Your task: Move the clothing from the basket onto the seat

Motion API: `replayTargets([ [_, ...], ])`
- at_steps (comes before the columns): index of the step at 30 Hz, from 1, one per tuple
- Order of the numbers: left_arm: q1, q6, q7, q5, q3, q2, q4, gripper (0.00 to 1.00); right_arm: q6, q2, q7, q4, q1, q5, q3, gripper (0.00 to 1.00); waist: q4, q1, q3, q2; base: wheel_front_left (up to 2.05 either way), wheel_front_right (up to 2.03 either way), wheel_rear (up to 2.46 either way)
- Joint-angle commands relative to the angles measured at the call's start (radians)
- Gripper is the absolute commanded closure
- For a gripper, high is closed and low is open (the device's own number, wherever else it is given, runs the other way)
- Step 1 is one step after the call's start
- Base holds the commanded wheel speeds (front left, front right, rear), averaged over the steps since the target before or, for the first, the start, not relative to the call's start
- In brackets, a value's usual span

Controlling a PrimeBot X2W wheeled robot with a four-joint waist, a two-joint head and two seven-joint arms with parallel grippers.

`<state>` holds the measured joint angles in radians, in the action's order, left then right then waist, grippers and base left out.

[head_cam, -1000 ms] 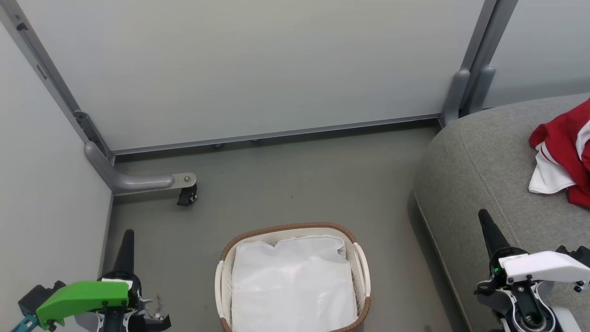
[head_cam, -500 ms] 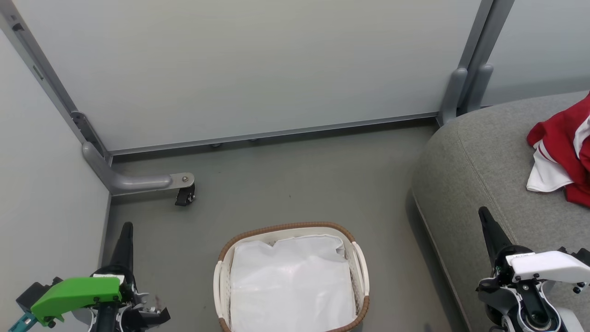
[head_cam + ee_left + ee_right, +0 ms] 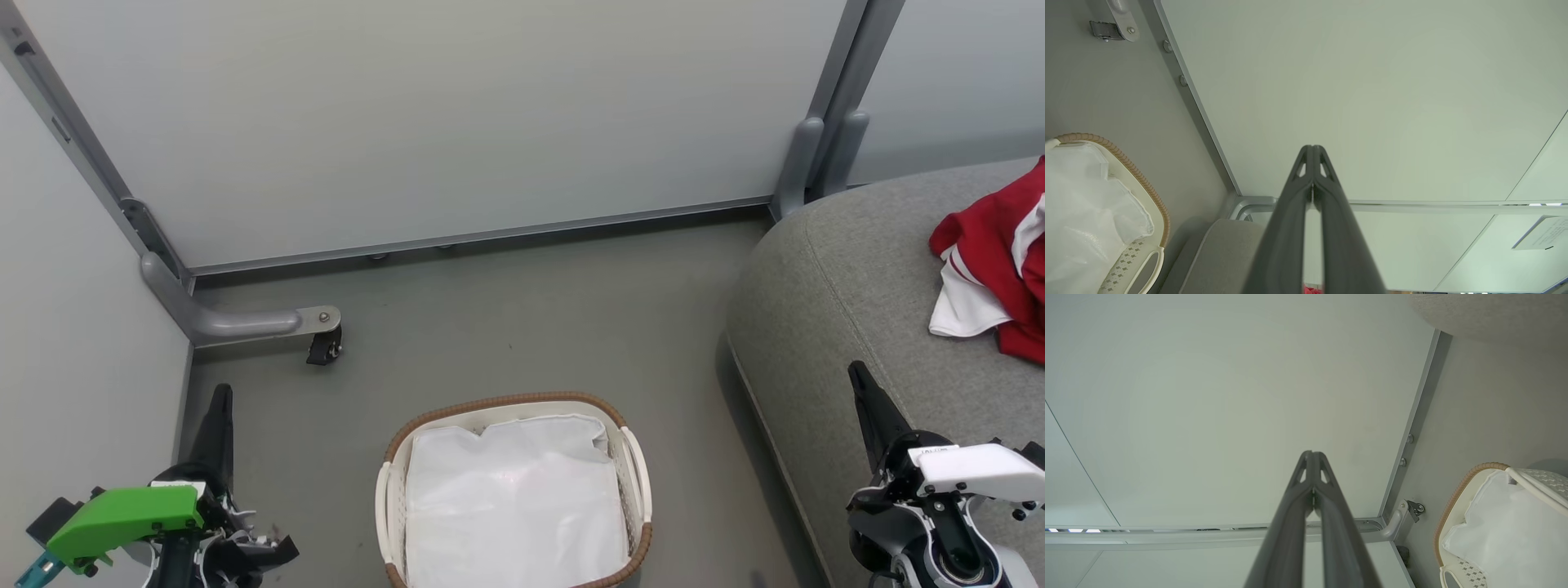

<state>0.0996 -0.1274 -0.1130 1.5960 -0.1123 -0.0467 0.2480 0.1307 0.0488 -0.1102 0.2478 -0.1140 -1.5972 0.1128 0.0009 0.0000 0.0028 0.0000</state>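
Note:
The red clothing (image 3: 1000, 265) with white trim lies on the grey seat (image 3: 849, 286) at the right edge of the head view. The cream basket (image 3: 629, 465) with a brown woven rim stands on the floor at bottom centre, holding just its white liner (image 3: 514, 506). My left gripper (image 3: 220, 400) is shut and holds nothing, low at the left beside the basket. My right gripper (image 3: 859, 377) is shut and holds nothing, over the seat's front edge. The wrist views show the closed left gripper (image 3: 1312, 149) and right gripper (image 3: 1311, 454) against a pale wall, with the basket (image 3: 1126, 163) (image 3: 1457, 490) at one side.
Pale partition panels (image 3: 457, 122) with grey metal frames close off the back and left. A grey foot with a black caster (image 3: 322, 347) juts onto the floor at the left. Bare grey floor (image 3: 531, 327) lies between basket, wall and seat.
The whole head view has drifted slightly, so the camera moved. Both grippers stay shut and sit a little higher in the picture. The clothing and basket have not moved.

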Motion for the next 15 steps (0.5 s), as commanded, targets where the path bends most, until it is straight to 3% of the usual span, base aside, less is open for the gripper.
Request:
replayTargets([
  [1, 0.017, -0.006, -0.004, 0.020, -0.004, -0.006, -0.006, 1.00, 0.000, 0.002, -0.007, -0.007, 0.011, -0.019, 0.003, 1.00, -0.001, 0.0000, 0.000, 0.0000, 0.00, 0.00, 0.00],
  [15, 0.015, -0.006, -0.005, 0.018, -0.004, -0.007, -0.005, 1.00, 0.000, 0.003, -0.007, -0.006, 0.011, -0.017, 0.003, 1.00, -0.001, 0.0000, 0.000, 0.0000, 0.00, 0.00, 0.00],
])
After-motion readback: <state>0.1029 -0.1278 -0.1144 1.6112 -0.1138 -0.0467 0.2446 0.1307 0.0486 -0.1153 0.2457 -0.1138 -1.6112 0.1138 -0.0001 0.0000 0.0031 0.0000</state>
